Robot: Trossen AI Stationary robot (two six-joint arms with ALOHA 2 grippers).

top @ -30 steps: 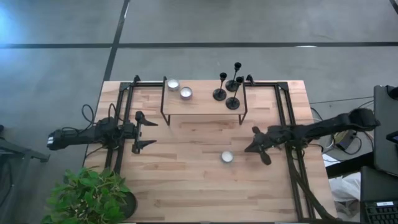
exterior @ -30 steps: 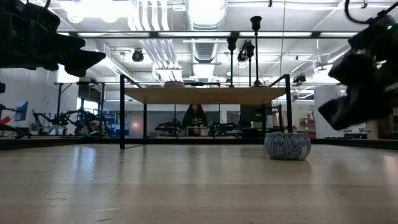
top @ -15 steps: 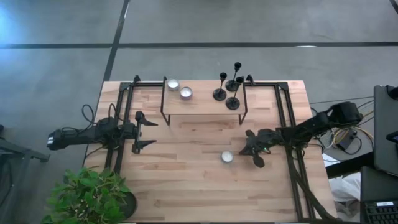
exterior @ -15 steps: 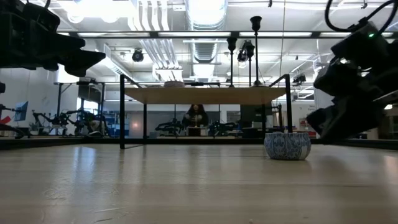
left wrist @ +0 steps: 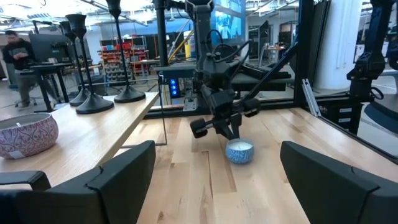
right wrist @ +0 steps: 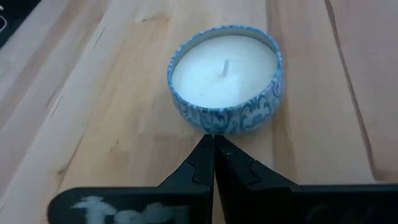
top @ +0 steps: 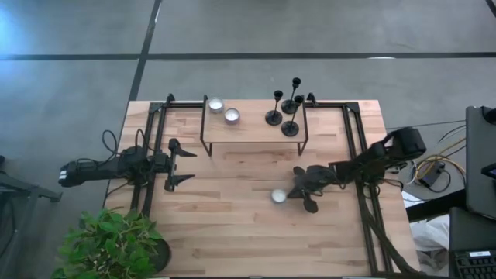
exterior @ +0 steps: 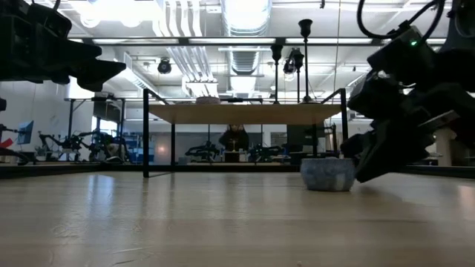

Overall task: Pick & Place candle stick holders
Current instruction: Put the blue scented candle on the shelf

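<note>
Three black candle stick holders (top: 273, 116) (top: 290, 105) (top: 291, 128) stand on their round bases at the right end of a raised wooden shelf (top: 252, 133) at the table's far side. They also show in the left wrist view (left wrist: 93, 102). My right gripper (top: 289, 194) is shut and low over the table's middle, its tips at a small blue-patterned candle tin (right wrist: 225, 81) that sits on the tabletop. My left gripper (top: 192, 166) is open at the table's left, level, with nothing between its fingers. My right gripper touches the candle tin's side wall (right wrist: 213, 132), on the side facing the table's right edge, with its shut fingertips (right wrist: 205, 149). The fingers slant down from the table's right. The tin stands flat on the tabletop, its wick up.
Two more candle tins (top: 215, 105) (top: 231, 115) sit on the shelf's left half. Black arm frames (top: 155, 147) (top: 360, 155) run along the table's left and right sides. A potted plant (top: 116, 244) stands at the near left corner.
My right gripper, still shut, has gone toward the table's left edge and down until its tips met the candle tin. The tin has slid a little toward the left edge, staying flat on the table.
</note>
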